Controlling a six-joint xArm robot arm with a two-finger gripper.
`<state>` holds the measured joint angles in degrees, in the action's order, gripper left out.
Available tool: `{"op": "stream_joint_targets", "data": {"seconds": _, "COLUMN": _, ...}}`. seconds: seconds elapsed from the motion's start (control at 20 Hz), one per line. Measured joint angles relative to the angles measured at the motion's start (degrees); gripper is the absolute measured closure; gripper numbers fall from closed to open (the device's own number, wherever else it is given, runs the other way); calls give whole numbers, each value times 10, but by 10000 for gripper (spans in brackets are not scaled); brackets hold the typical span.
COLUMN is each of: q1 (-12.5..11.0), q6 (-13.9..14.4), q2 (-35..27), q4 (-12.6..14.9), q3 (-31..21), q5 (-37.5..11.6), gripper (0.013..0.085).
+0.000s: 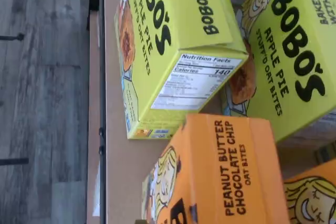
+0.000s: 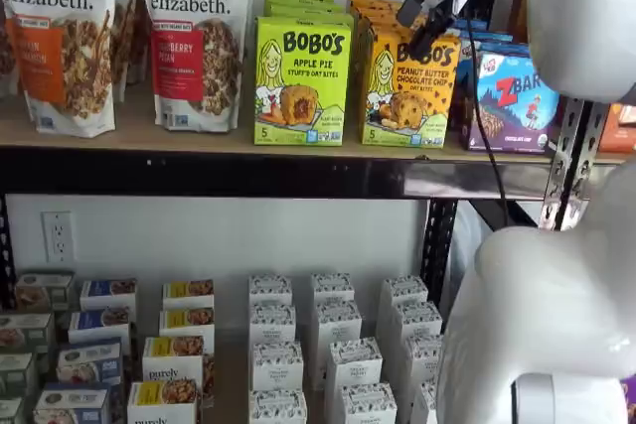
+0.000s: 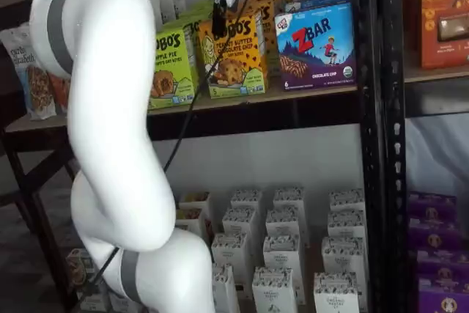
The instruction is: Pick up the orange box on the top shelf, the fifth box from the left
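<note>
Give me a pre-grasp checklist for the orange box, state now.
1. Orange box upright at the top shelf front edge: ok.
2. Claw in front of the orange box, not around it: ok.
3. Claw open: cannot tell from the frames; nothing held.
4. Side gaps: green box to one side, ZBar box very close on the other; finger room: cannot tell.
5. Cable hangs across the ZBar box front; snag risk: cannot tell.

place: mock shop/lab | evid: black metal rack (image 2: pixel 248 174) w/ boxed snacks, granola bags (image 2: pixel 60 37), robot arm (image 3: pixel 110 108)
</note>
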<state>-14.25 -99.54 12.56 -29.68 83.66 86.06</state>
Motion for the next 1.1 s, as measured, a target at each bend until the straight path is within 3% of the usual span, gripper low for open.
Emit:
{"op": "stream_joint_targets", "data": {"seconds": 0.3, "q1": 19, "q6": 11, "q2": -15, "q4": 35, "q3": 15, "q5": -3, "gripper": 130}}
{"op": "stream_joint_targets", "data": {"seconds": 0.7, "q1": 29, "q6": 24, "q2": -51, "q4": 62, "q3": 72, "q5": 59, "gripper": 130}}
{"op": "stream_joint_targets", "data": {"seconds": 1.1, "q1": 47, "q6": 35, "q2": -52, "q4": 97, "q3": 73, "q5": 59, "gripper": 130}}
